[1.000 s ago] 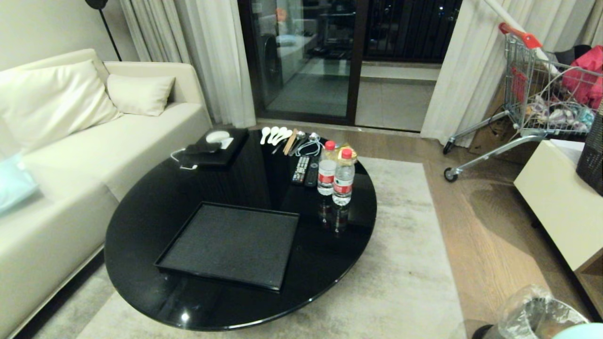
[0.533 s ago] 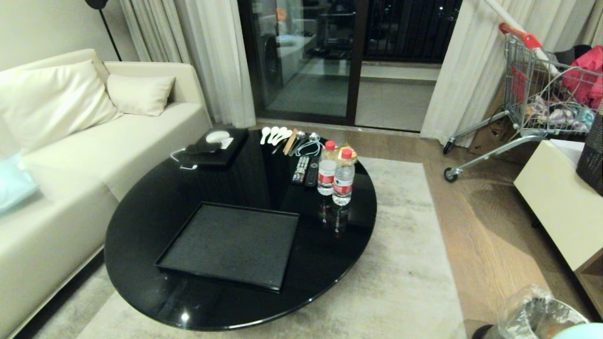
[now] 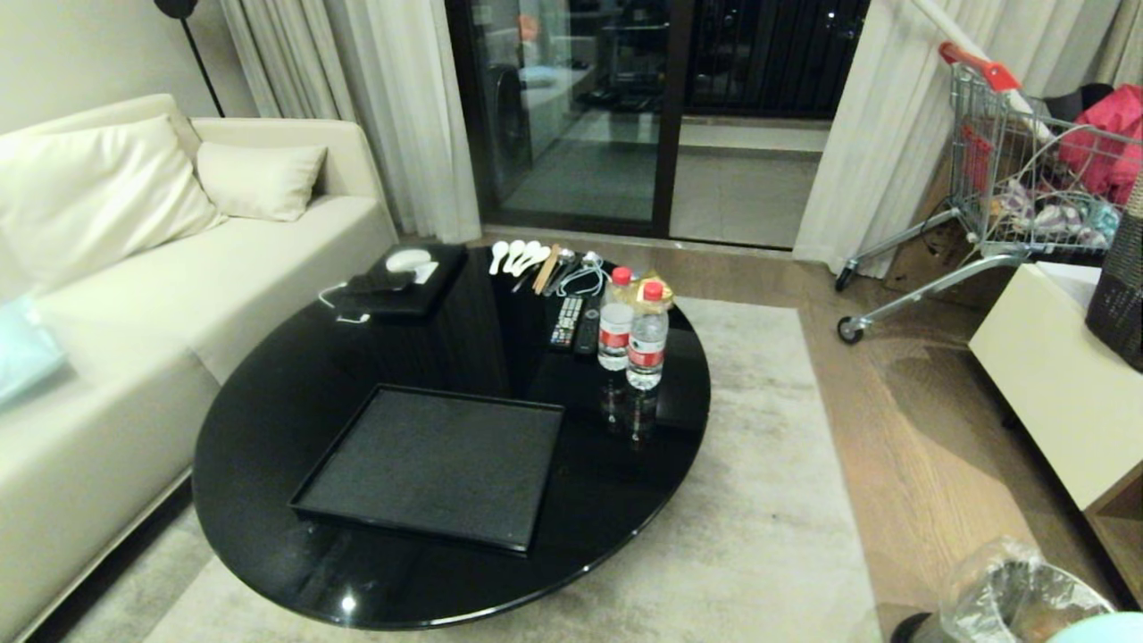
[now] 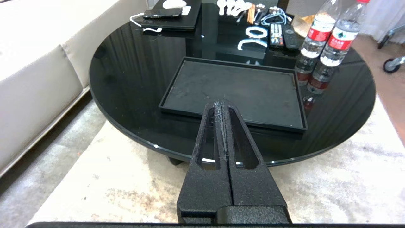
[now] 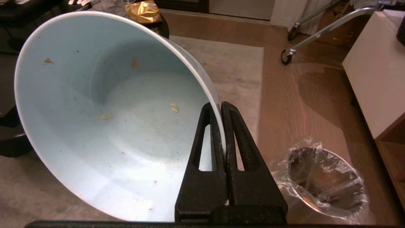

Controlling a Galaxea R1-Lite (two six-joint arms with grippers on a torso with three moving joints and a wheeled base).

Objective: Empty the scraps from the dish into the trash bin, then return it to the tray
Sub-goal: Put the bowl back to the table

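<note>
**Q:** Pale ceramic fills most of the right wrist view. What is it, and what does it contain?

**A:** It is the dish (image 5: 104,117), a deep-sided bowl. Only a few small crumbs of the scraps (image 5: 173,107) cling to its inner wall and floor. The right gripper (image 5: 220,106) has its two fingers pinched together on the rim, one finger inside the wall and one outside, so the dish stands tilted, its mouth facing back toward the wrist.

**Q:** Where is the trash bin relative to that gripper?

**A:** The trash bin (image 5: 322,183) stands on the wooden floor below the right gripper, on the side of its fingers opposite the dish. Its clear liner is folded over the rim; an orange piece shows inside near the lip. In the head view the bin (image 3: 1009,589) sits at the lower right corner, with a sliver of the pale dish rim beside it.

**Q:** And the tray?

**A:** The tray (image 4: 177,85) lies flat on the round black table (image 4: 126,79), with nothing on it, ahead of and below the left gripper (image 4: 221,103). That gripper's fingers are pressed together on nothing, and it hangs off the table's near edge, above the rug (image 4: 95,183).

**Q:** What other containers stand on the table?

**A:** Two water bottles (image 3: 634,335) with red caps, beyond the tray.
</note>
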